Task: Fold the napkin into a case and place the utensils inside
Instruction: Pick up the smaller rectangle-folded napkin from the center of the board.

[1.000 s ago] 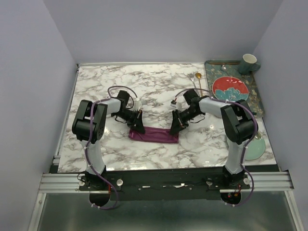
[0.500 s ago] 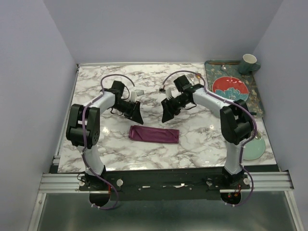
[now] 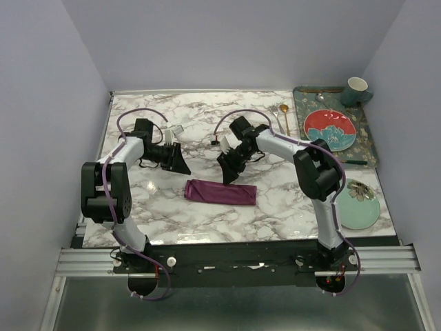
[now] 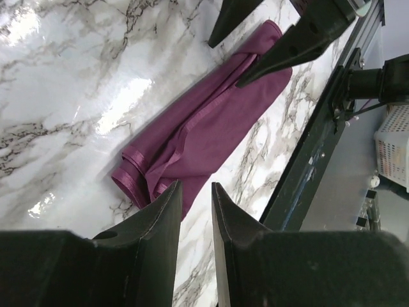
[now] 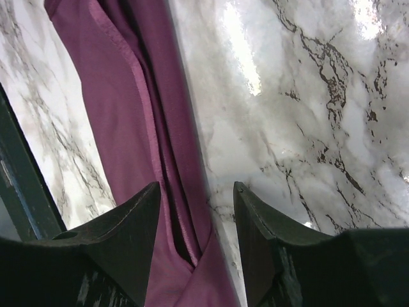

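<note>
left fingers (image 3: 178, 161): narrow gap, pinching nothing, raised off the tabletop (image 3: 138, 207); bare marble seen through the gap in the left wrist view.
right fingers (image 3: 229, 171): spread wider, nothing held; tips just over the cloth, contact unclear.
napkin (image 3: 220, 192): folded flat into a narrow case (image 4: 211, 121), lying between the two finger pairs and nearer the arm bases. long axis left to right along the near edge. hemmed end nearest the left fingers.
utensils (image 3: 282, 116): well beyond the right fingers, just beside the tray (image 3: 310, 100); too small to tell fork from spoon.
right wrist view: case ends cut off or hidden behind fingers.
</note>
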Tool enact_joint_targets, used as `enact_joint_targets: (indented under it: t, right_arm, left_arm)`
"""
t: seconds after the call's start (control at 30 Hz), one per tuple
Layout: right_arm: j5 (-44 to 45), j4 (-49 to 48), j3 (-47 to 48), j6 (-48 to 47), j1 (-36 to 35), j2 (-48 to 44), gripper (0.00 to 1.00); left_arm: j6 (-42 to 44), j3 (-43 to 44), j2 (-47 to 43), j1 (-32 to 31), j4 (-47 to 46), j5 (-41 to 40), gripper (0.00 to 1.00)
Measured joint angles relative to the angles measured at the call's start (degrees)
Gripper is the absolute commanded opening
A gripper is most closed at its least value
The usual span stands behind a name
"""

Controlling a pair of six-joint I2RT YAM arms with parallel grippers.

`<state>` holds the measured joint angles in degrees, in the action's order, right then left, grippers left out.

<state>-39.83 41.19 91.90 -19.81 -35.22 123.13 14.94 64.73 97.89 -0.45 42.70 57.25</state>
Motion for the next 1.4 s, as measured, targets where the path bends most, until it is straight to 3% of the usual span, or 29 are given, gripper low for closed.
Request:
enact_joint_targets:
  t: [0.57,0.7,0.97,1.07,1.1,1.4]
  right_arm:
    - [-4.3,6.0,3.3,-1.7,-0.1,3.9,0.51]
    - [-5.0,6.8,3.3,-1.7,-0.1,4.3,0.39]
    - [-5.5,7.2,3.3,-1.2,-0.1,4.8,0.29]
    - [-5.7,7.4,3.3,-1.3,-0.1,4.8,0.14]
    - [-5.7,7.5,3.4,-1.0,-0.1,4.8,0.01]
    - [-5.7,8.3,4.6,-0.7,-0.1,4.7,0.01]
  left_arm:
    - [-0.1,-0.8,-0.9,0.0,-0.8,0.0,0.36]
    - [-0.2,-0.8,-0.9,0.0,-0.9,0.0,0.36]
    - [-0.2,-0.8,-0.9,0.0,-1.1,0.0,0.36]
    - [-0.2,-0.8,-0.9,0.0,-1.2,0.0,0.36]
    - [-0.2,-0.8,-0.9,0.0,-1.2,0.0,0.36]
    - [-0.2,-0.8,-0.9,0.7,-1.4,0.0,0.37]
